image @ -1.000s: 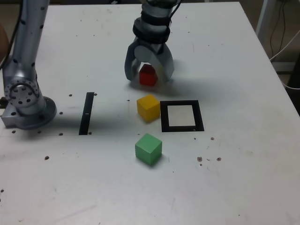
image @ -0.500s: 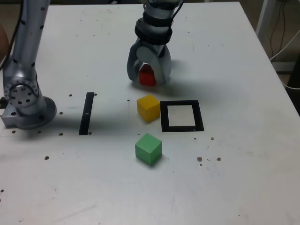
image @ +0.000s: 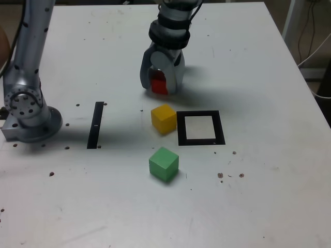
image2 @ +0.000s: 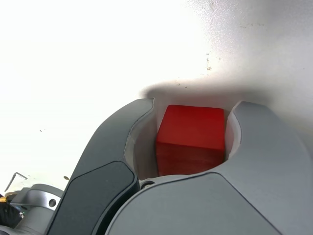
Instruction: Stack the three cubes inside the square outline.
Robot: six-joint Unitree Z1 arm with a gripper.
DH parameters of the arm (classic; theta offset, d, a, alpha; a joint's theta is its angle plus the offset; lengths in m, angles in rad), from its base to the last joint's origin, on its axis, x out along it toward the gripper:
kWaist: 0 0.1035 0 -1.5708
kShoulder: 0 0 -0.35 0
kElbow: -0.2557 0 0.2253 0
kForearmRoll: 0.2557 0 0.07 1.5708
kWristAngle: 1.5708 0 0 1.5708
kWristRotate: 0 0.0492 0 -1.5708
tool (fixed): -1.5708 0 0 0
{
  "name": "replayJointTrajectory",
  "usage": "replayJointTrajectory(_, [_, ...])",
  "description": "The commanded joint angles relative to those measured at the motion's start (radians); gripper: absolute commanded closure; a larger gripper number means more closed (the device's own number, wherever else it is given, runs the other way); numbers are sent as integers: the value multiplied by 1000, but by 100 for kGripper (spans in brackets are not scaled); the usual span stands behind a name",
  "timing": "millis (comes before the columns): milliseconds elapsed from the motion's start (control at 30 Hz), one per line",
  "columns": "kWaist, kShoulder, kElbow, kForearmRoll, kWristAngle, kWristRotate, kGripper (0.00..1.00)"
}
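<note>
red cube (image2: 191, 134) | yellow cube (image: 164, 119) | green cube (image: 164, 164) | square outline (image: 221, 128): black, white centre

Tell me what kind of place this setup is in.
Probably a robotics lab or workshop: a robot arm is mounted on a white tabletop, which bears a black square outline beside plain coloured cubes, and loose cables hang behind the table.

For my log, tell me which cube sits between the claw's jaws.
The red cube: it alone lies between the jaws of the claw; the yellow cube and green cube stand away from it.
</note>
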Motion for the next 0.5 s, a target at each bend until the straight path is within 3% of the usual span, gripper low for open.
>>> replayJointTrajectory(0, [-2,-5,-4,4,-1,-4,64])
replayJointTrajectory(200, [-17,-25,-36,43,0,-28,64])
replayJointTrajectory(467, [-101,-39,-182,191,0,-152,64])
